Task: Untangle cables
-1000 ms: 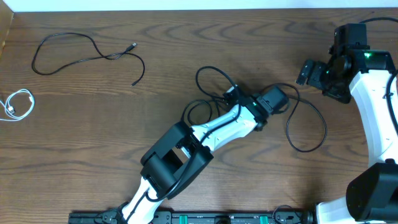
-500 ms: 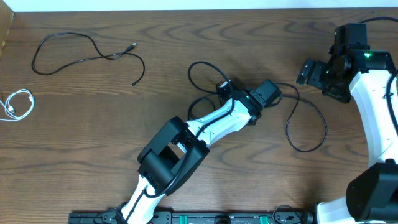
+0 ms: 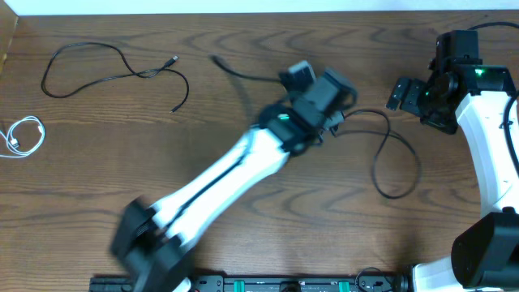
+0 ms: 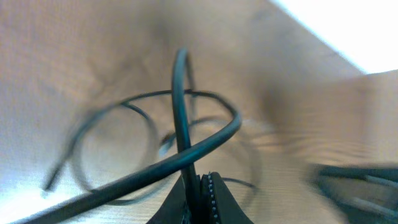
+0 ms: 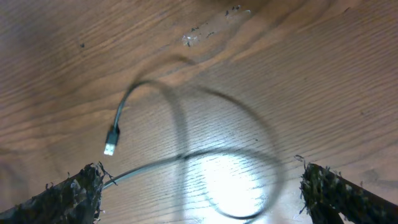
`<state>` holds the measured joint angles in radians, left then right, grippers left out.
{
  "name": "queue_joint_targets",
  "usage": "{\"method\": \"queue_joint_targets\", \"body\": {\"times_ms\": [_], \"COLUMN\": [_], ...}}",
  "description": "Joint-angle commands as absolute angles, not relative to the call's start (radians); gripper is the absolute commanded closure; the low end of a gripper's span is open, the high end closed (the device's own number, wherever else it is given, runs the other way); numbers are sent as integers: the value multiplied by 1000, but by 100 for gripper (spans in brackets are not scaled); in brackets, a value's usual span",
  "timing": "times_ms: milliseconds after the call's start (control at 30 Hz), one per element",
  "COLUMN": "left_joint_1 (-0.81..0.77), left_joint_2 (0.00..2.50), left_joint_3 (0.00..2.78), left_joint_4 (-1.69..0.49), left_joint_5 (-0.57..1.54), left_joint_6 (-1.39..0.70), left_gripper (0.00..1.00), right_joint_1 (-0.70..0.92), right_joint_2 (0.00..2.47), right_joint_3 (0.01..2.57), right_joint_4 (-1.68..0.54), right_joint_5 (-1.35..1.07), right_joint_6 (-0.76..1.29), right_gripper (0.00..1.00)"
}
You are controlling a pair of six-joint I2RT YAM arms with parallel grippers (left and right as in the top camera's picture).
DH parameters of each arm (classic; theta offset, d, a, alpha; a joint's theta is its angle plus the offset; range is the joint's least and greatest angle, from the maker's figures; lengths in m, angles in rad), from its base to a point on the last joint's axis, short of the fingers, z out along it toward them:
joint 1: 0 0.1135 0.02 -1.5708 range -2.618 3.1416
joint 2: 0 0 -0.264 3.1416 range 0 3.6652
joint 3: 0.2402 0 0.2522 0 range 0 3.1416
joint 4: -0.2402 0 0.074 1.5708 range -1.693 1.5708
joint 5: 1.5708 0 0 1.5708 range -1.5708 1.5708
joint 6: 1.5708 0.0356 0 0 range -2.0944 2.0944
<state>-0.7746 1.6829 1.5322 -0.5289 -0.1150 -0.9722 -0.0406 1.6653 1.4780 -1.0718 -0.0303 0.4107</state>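
- The tabletop has bare wood along its far edge. I judge that to be the best place to lay the held cord out, well apart from the other two.
- The left arm reaches diagonally across the middle and is blurred. A slow, even pull would keep the cord from whipping or knotting.
- The right hand hangs at the right side, spread wide and empty. It could pin the trailing end if the loop starts to tighten.
- The left hand is clamped on the long black cable. That cable's slack loop lies on the wood between the two hands.
- The second black cable lies far left and alone, so steer clear of it.
- The white cable sits coiled at the left edge.
- A plug, probably the loop's end, lies out in front of the right hand. Watch that it doesn't catch in the loop.
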Motion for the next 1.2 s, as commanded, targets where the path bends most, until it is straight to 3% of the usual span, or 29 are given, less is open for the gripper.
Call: {"method": "queue_joint_targets", "body": {"times_ms": [0,400,567,800,1167], "left_joint_1": [-741,-507,-504,-513,-494], "left_joint_2": [1564,1366,1431,1531,1535], "left_joint_3": [1544,1544,1544,1544,1544], "left_joint_4": [-532,-610,-734,-646,-566], "left_joint_5": [-60,287,335,730,857], "left_joint_6": [-791,-621,-620,-523,-562], "left_gripper": [92,92,92,92,92], "right_joint_1": [-38,-21,-7,31,112], "right_joint_2": [1671,1671,1671,1671,1671], "right_joint_3": [1477,1477,1477,1477,1477], "right_joint_4": [-1069,-1067,-1056,-1003,-966], "right_joint_5": [-34,-46,-140,-376,-530], "right_joint_6": [422,434,433,362,272], "right_gripper": [1,1,1,1,1]}}
